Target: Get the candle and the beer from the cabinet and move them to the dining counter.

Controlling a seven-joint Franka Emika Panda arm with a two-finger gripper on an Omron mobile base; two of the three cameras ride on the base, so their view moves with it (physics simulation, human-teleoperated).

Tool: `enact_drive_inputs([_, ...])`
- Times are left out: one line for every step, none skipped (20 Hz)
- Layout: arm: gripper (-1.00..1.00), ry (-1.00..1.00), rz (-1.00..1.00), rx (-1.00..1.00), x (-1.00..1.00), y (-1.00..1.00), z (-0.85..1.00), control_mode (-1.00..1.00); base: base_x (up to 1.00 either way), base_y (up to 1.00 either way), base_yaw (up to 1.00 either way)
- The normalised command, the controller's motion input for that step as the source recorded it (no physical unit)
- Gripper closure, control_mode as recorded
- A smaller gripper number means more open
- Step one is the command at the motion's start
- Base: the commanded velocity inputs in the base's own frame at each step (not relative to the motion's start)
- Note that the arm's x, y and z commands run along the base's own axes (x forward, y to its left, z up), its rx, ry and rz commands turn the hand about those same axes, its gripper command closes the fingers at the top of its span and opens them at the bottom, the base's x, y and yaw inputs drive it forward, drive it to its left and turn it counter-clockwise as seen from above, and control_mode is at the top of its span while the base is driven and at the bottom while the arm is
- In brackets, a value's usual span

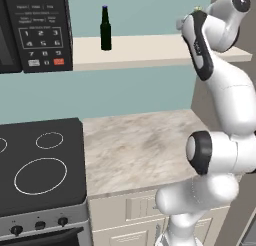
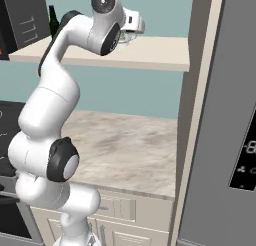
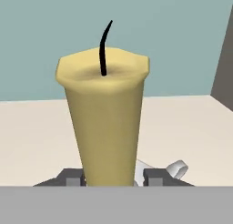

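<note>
The pale-yellow candle (image 3: 104, 118) with a black wick stands upright on the cream cabinet shelf (image 3: 191, 127), close in the hand view. My gripper (image 3: 113, 178) is open around the candle's base, one dark fingertip (image 3: 74, 177) on each side. A silver loop of its holder (image 3: 176, 169) shows behind the right finger. My hand reaches the right part of the shelf (image 1: 145, 50), with the arm in front of it. The dark beer (image 1: 105, 29) with a purple cap stands upright further left on the shelf, apart from the hand; the beer (image 2: 52, 17) is half hidden by the arm. The dining counter is out of view.
A black microwave (image 1: 30, 30) hangs at the shelf's left end. Below are a black stove (image 1: 40, 165) and a marbled worktop (image 1: 140, 150). A tall beige panel (image 2: 197, 115) and a grey fridge (image 2: 230, 115) bound the right side.
</note>
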Motion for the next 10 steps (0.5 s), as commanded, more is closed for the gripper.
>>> enact_drive_inputs([1.00, -0.15, 0.00, 0.00, -0.78, 0.39, -0.23, -1.00, 0.00, 0.00, 0.00])
enact_drive_inputs([1.00, -0.16, 0.00, 0.00, -0.80, 0.40, -0.23, -1.00, 0.00, 0.00, 0.00])
enact_drive_inputs([1.00, -0.17, 0.00, 0.00, -0.83, 0.44, -0.30, -1.00, 0.00, 0.00, 0.00])
enact_drive_inputs([1.00, -0.17, 0.00, 0.00, -0.83, 0.43, -0.28, -1.00, 0.00, 0.00, 0.00])
enact_drive_inputs([1.00, -0.17, 0.00, 0.00, -0.85, 0.42, -0.27, -1.00, 0.00, 0.00, 0.00])
enact_drive_inputs([1.00, -0.15, 0.00, 0.00, -0.85, 0.39, -0.23, -1.00, 0.00, 0.00, 0.00])
enact_drive_inputs([1.00, -0.10, 0.00, 0.01, -0.82, 0.34, -0.13, -1.00, 0.00, 0.00, 0.00])
enact_drive_inputs([1.00, -0.02, 0.00, 0.06, -0.74, 0.29, 0.00, -1.00, 0.00, 0.00, 0.00])
enact_drive_inputs([1.00, 0.00, 0.00, 0.10, -0.63, 0.24, 0.11, -1.00, 0.00, 0.00, 0.00])
enact_drive_inputs([1.00, 0.05, 0.00, 0.11, -0.59, 0.19, 0.22, -1.00, 0.00, 0.00, 0.00])
